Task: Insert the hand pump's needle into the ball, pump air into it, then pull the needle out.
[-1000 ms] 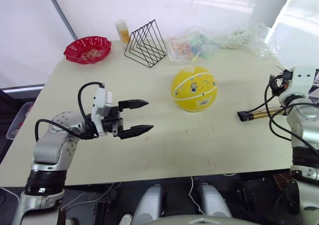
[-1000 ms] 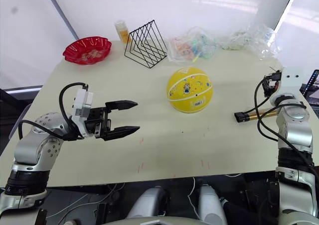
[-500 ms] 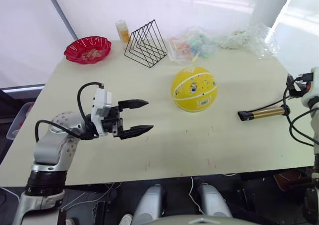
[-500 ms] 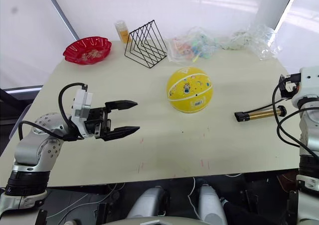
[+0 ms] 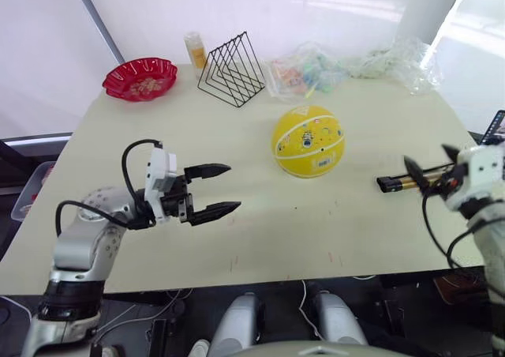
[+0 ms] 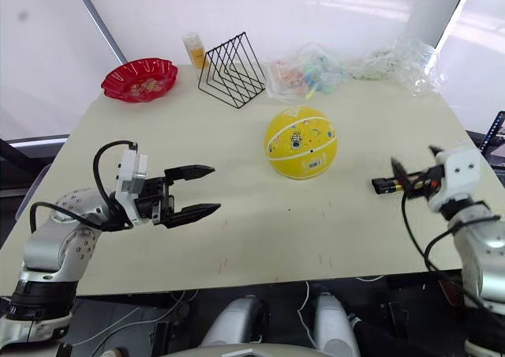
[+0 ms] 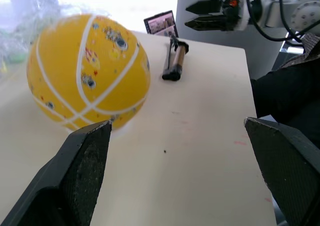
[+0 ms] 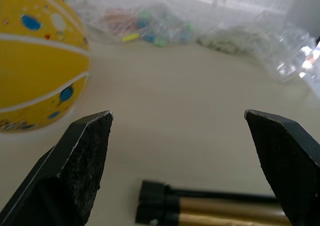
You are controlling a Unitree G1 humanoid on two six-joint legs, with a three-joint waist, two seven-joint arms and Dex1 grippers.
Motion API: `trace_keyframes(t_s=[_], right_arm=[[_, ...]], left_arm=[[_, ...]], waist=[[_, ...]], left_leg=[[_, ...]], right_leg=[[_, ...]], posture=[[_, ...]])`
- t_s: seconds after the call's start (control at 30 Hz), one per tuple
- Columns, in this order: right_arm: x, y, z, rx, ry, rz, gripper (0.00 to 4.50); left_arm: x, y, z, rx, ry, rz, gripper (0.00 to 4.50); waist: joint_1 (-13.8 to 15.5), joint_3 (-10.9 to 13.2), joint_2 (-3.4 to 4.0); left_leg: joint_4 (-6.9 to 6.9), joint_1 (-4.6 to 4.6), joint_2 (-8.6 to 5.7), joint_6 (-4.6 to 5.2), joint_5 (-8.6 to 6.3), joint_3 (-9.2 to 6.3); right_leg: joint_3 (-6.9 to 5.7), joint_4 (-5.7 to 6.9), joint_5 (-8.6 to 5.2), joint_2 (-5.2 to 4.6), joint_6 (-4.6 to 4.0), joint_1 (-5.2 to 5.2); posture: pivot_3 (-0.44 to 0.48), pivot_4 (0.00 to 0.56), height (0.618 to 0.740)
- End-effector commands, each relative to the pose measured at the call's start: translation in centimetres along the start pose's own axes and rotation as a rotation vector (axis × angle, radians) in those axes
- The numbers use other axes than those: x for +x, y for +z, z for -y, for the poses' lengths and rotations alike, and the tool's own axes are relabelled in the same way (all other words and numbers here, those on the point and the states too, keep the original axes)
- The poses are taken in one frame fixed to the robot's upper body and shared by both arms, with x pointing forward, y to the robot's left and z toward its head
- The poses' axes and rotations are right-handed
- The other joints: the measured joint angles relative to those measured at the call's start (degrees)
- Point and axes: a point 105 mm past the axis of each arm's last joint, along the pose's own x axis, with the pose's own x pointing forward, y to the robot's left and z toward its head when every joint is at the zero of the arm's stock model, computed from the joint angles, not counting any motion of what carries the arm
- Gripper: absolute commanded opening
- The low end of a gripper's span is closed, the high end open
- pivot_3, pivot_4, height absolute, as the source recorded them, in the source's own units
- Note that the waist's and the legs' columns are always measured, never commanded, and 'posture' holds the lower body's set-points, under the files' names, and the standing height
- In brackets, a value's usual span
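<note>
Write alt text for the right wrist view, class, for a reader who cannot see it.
The right pincer is open above the hand pump, which lies on the pale table. The yellow ball sits beyond one finger, with clear plastic bags at the table's far edge.

On the table (image 5: 260,238), the ball (image 5: 308,141) sits between the left claw (image 5: 213,191) and the hand pump (image 5: 398,183).

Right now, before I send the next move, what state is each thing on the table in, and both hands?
ball: round and full, resting on the table, untouched.
hand pump: lying flat on the table, not gripped.
left hand: open, empty, hovering left of the ball.
right hand: open, empty, over the pump's barrel.
red bowl: upright at the far left corner.
wire rack: standing upright.
</note>
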Motion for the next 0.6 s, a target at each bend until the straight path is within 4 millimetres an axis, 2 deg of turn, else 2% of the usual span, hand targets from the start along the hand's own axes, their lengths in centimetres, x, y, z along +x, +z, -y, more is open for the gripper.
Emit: trace_keyframes(t_s=[0.03, 0.2, 0.4, 0.53, 0.6], right_arm=[[-1.1, 0.8, -1.5, -0.021, 0.095, 0.055, 4.41], [-3.1, -1.0, -2.0, -0.014, 0.182, -0.010, 4.41], [-6.3, -3.4, -0.5, -0.067, 0.176, -0.104, 4.41], [-7.3, -4.0, 0.1, -0.082, 0.169, -0.118, 4.41], [-8.4, -4.2, 0.4, -0.089, 0.200, -0.121, 4.41]], left_arm=[[-0.9, 0.1, -0.4, 0.066, 0.085, -0.009, 4.50], [-2.1, -1.9, -0.5, 0.066, 0.183, -0.067, 4.50], [-4.5, -4.3, -0.5, 0.018, 0.288, -0.144, 4.50], [-5.6, -5.4, -0.5, 0.017, 0.327, -0.182, 4.50], [-6.8, -6.5, -0.6, 0.000, 0.370, -0.221, 4.50]], waist=[[0.0, 0.0, 0.00], [0.1, 0.0, -0.01], [0.2, 0.0, -0.01], [0.3, 0.0, -0.01], [0.2, 0.0, -0.02]], left_leg=[[0.02, 0.01, 0.00, 0.00, 0.00, 0.00], [0.03, 0.06, 0.02, -0.01, 0.00, 0.01], [0.03, 0.06, 0.06, -0.01, 0.00, 0.03], [0.03, 0.08, 0.12, -0.01, 0.00, 0.06], [0.04, 0.12, 0.18, -0.01, 0.00, 0.10]], right_leg=[[0.00, 0.00, 0.00, 0.00, 0.00, 0.01], [0.00, -0.01, -0.06, -0.01, -0.10, 0.04], [-0.01, -0.02, -0.12, -0.05, -0.21, 0.04], [0.00, -0.02, -0.12, -0.03, -0.22, 0.04], [0.02, -0.02, -0.12, -0.04, -0.24, 0.05]], posture=[[0.000, 0.150, 0.737], [0.000, 0.150, 0.737], [0.000, 0.150, 0.737], [0.000, 0.150, 0.737], [0.000, 0.150, 0.737]])
